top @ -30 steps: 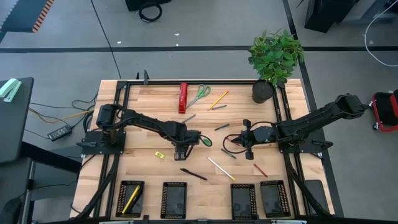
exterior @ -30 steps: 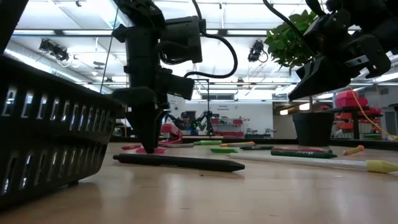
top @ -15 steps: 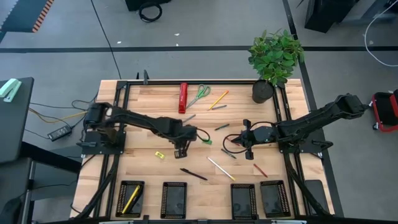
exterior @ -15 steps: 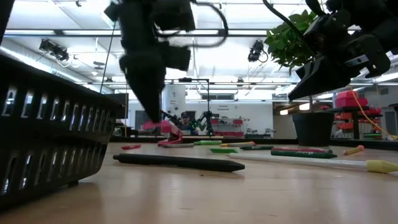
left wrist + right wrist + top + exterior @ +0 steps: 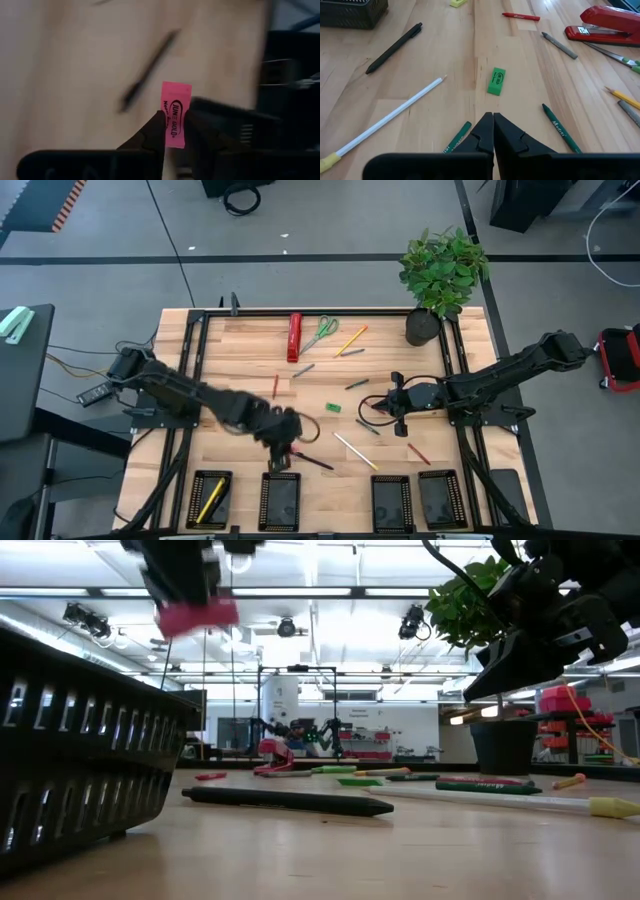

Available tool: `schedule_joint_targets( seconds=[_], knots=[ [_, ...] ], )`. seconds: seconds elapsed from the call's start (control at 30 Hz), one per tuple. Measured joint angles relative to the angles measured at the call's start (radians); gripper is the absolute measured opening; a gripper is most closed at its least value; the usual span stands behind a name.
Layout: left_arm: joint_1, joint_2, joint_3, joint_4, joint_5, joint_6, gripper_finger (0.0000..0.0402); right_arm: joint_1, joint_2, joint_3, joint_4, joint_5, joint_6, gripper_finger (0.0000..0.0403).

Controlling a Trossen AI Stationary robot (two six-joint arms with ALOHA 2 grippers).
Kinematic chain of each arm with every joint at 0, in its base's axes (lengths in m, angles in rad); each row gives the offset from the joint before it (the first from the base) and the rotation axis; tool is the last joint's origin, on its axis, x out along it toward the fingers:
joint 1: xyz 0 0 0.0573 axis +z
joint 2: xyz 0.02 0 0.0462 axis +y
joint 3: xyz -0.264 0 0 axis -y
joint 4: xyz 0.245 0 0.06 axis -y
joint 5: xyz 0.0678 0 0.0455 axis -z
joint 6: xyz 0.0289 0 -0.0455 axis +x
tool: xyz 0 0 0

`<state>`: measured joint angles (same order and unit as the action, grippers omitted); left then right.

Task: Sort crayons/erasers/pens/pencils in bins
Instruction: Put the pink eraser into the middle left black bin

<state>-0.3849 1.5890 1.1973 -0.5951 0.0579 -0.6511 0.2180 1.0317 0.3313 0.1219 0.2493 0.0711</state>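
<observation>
The left gripper [image 5: 172, 131] holds the pink eraser [image 5: 175, 115] pinched between its two fingers, lifted clear of the bench. In the left wrist view the eraser stands on end between the fingertips, its long axis running out along the fingers and its printed face turned to the camera. From above, this gripper [image 5: 281, 442] hangs over the front part of the bench, just behind the second bin from the left [image 5: 282, 500], with the black pen [image 5: 312, 460] just beside it; only a bit of the eraser itself can be made out there. The low view shows what the overhead one does not: the eraser [image 5: 197, 614] high in the air, well above the pen [image 5: 287, 800] lying flat on the wood.

The right gripper [image 5: 493, 120] waits with its fingers pressed together, holding nothing, near the right side of the bench [image 5: 230, 350]. Its wrist view shows the green eraser [image 5: 496, 81] lying flat ahead of its fingertips, long axis pointing roughly away from them. A whitish pencil [image 5: 390, 120] lies slantwise near it, and a red crayon [image 5: 520, 16] and the yellow eraser [image 5: 458, 3] lie farther off. The leftmost bin [image 5: 209, 499] holds a yellow stick.
</observation>
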Motion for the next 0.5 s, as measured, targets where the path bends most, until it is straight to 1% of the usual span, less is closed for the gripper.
schedule_joint_targets(
  seconds=[0.13,0.33,0.5],
  knots=[
    [-0.093,0.013,0.002,0.113,-0.017,-0.068,0.0076,0.0,0.0,0.0,0.004,0.0,0.012,0.0011],
    [-0.19,0.052,0.001,0.095,-0.058,-0.16,0.0067,0.0,0.0,0.0,0.057,0.0,0.064,0.0011],
    [-0.226,0.111,0.002,0.123,-0.061,-0.225,0.0064,0.0,0.0,0.002,0.062,0.0,0.097,0.0011]
  ],
)
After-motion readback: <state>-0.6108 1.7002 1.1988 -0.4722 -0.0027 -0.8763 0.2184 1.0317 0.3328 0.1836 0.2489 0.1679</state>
